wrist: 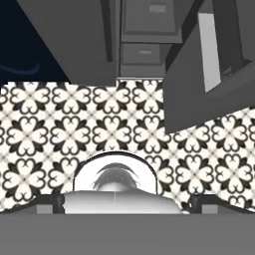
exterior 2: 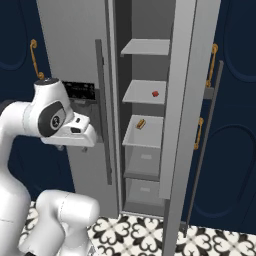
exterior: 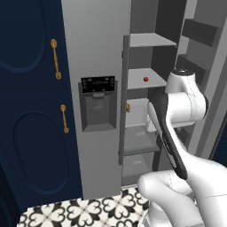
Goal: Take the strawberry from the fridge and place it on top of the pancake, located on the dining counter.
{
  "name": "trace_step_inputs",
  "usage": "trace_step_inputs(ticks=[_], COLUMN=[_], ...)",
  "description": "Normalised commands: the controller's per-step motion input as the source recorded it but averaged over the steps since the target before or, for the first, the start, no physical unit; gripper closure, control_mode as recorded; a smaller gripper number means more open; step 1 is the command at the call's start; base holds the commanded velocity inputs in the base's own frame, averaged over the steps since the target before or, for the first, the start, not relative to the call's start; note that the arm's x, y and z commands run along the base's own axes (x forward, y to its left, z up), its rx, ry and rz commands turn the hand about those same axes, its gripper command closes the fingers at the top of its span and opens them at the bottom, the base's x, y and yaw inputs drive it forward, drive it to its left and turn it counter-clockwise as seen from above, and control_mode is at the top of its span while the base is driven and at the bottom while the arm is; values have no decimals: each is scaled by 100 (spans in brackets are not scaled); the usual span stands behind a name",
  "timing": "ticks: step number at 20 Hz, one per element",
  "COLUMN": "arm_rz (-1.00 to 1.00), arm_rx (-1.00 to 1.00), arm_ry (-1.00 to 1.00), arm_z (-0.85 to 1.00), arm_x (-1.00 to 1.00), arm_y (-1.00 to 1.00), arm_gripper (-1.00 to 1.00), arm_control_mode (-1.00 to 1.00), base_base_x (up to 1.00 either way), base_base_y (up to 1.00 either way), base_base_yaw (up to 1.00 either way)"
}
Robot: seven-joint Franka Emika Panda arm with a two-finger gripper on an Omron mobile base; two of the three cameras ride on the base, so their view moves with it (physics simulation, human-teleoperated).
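My jaws are spread fully apart and hold nothing; in the hand view the two finger tips (wrist: 50, 203) stand wide at the lower corners, looking down at the patterned floor tiles (wrist: 124, 134) in front of the fridge's bottom drawers (wrist: 142, 52). The gripper hangs well below and short of the target. Outward from there, the arm (exterior: 177, 133) is folded: the dark-striped forearm slopes down from a raised wrist, which sits just in front of the open compartment in the left base view. The fridge (exterior 2: 75, 45) stands with its right door (exterior 2: 182, 100) swung open and its left door, bearing the dispenser panel (exterior: 97, 104), closed. The strawberry (exterior 2: 155, 93) lies alone on the second grey shelf (exterior 2: 137, 95) from the top, toward the shelf's right side; a small orange-brown item (exterior 2: 141, 124) rests on the shelf below. I judge the berry light, soft, easily bruised, and prone to rolling on its rounded body. Recommended hold: across the widest part, with gentle closure. I expect the wrist must lift and level before reaching in between the shelves.
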Motion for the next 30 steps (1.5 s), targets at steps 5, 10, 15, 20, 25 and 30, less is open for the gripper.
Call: trace_step_inputs(ticks=[5,10,15,20,25,30], arm_rz=[-2,0,0,0,0,0], arm_rx=[6,3,0,0,0,0], arm_ry=[-8,0,0,0,0,0], arm_z=[-8,-11,0,0,0,0], arm_x=[-25,-6,0,0,0,0], arm_y=[-1,0,0,0,0,0], arm_gripper=[-100,-100,-100,-100,-100,-100], arm_control_mode=[-100,-100,-100,100,100,100], base_base_x=[0,0,0,0,-4,10], base_base_y=[0,0,0,0,0,5], base_base_yaw=[0,0,0,-12,-45,-34])
